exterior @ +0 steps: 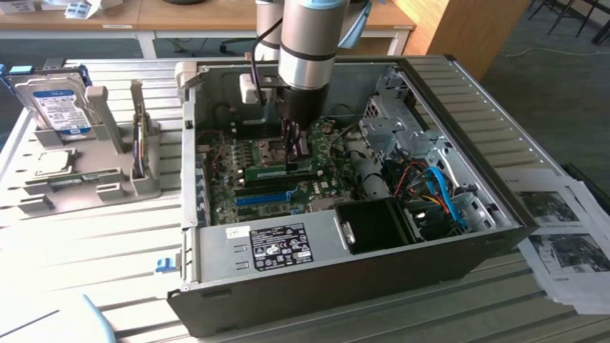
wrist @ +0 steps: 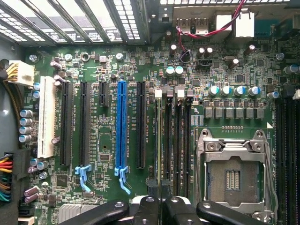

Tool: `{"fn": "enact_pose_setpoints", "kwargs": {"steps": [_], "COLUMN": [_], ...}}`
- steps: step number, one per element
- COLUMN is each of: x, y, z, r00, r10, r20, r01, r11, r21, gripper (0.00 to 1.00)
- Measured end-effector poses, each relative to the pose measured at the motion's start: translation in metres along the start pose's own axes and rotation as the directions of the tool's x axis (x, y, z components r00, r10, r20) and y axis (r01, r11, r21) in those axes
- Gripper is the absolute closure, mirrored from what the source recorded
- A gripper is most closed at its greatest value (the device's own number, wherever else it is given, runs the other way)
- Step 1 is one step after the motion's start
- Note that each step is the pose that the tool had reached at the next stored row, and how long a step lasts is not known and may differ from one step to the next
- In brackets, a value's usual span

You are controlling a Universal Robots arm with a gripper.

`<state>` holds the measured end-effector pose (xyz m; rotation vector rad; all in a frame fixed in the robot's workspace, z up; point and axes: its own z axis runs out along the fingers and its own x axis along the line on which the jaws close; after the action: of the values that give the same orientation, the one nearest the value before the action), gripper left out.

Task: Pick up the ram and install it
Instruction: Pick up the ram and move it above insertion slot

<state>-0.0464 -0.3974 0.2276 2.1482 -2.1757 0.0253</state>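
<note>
From the exterior view the arm reaches down into the open computer case (exterior: 481, 125). Its gripper (exterior: 293, 148) is just over the green ram (exterior: 278, 171) on the motherboard (exterior: 324, 187).

In the wrist view the gripper (wrist: 159, 208) is pinched onto the ram (wrist: 159, 140). The stick is edge-on beside the dark memory slots (wrist: 178, 140), and I can't tell if it's seated.

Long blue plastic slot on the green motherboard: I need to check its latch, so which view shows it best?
The wrist view: the long blue plastic slot is seen straight on, full length, with its latch end plain. The exterior view gives it as a short slanted blue strip low inside the open metal computer case.
</note>
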Motion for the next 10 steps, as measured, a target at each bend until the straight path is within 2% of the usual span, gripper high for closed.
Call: {"fn": "enact_pose_setpoints", "kwargs": {"steps": [10], "x": [-0.0002], "y": [-0.0001], "z": [0.0030], "r00": [1.0000], "r10": [0.000], "r20": [-0.0001], "r01": [0.000], "r11": [1.0000], "r21": [0.0000], "gripper": [0.89]}}
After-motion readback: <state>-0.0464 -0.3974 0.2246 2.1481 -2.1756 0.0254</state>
